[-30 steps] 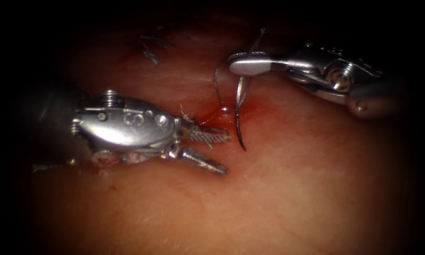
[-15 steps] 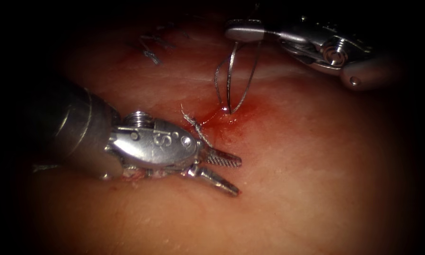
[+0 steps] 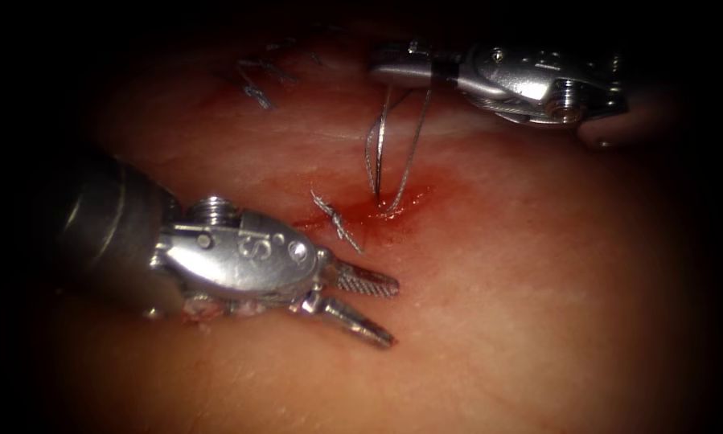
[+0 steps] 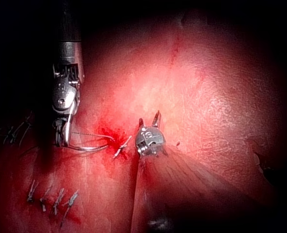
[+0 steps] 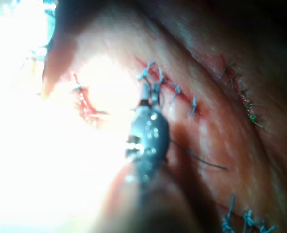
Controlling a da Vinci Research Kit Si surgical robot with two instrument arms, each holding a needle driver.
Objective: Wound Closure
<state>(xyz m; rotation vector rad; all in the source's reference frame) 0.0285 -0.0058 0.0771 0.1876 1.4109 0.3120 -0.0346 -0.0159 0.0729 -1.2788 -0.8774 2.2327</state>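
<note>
- Right claw (image 3: 381, 68) clamping curved needle, pointing it down at red fluid (image 3: 385, 205), thread looping loosely beside it.
- Left claw (image 3: 369, 305) gaping, gripping nothing, resting low left of that spot.
- Needle hanging from right claw toward red fluid.
- Risking, by judgement: needle tearing tissue (image 3: 538, 281) under hard pull.
- No containers.

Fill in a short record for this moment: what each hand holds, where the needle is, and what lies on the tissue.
left hand: open, holds nothing, low over the tissue
right hand: shut on the needle near one end of its curve, raised above the wound
needle: hangs down toward the red fluid; cannot tell if its tip is in the tissue
thread: loops beside the needle down to the wound
cut thread ends: just left of the red fluid
</note>
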